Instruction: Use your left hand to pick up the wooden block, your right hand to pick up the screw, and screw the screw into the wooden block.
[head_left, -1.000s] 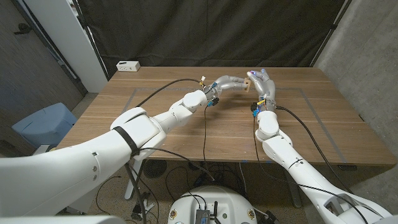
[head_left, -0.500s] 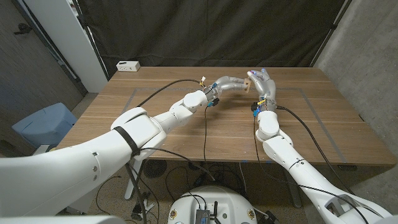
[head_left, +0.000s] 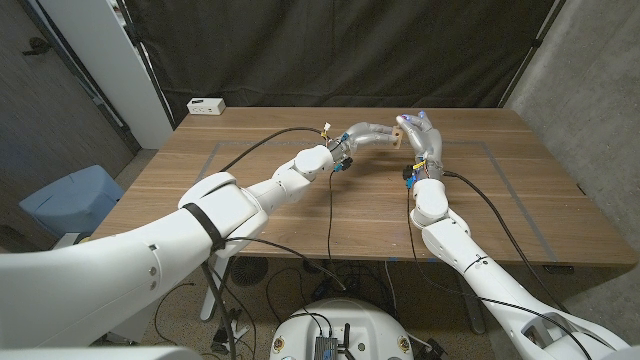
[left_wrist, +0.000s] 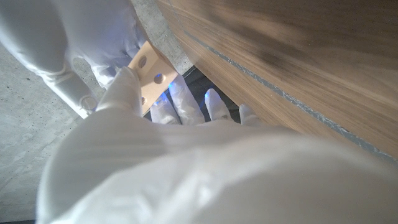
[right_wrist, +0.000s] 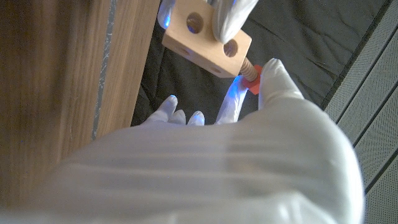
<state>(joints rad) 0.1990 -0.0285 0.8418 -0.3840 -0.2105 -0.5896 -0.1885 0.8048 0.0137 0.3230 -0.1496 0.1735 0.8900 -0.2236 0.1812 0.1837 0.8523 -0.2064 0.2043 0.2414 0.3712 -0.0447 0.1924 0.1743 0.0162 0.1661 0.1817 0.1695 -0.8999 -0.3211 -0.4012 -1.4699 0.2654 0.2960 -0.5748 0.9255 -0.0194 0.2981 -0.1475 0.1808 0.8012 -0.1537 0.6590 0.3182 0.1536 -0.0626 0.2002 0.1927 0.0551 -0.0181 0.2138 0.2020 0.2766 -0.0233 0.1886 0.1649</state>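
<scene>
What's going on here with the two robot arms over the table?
The robot is screwing a screw into a wooden block, held up above the wooden table. Its left hand grips the wooden block, which has round holes in its faces. Its right hand holds the screw, a threaded wooden shaft with a red head, whose tip sits at or in the block's side. How deep it has gone cannot be told.

From the robot's head, your fixed camera looks down over both arms across the brown wooden table (head_left: 300, 210), far from the pale drilled wooden block (head_left: 398, 133) held above it. Your left wrist camera peers along its hand, close to that block (left_wrist: 151, 73). Your right wrist camera sits equally close to it (right_wrist: 206, 38). All three views share the block and table.
</scene>
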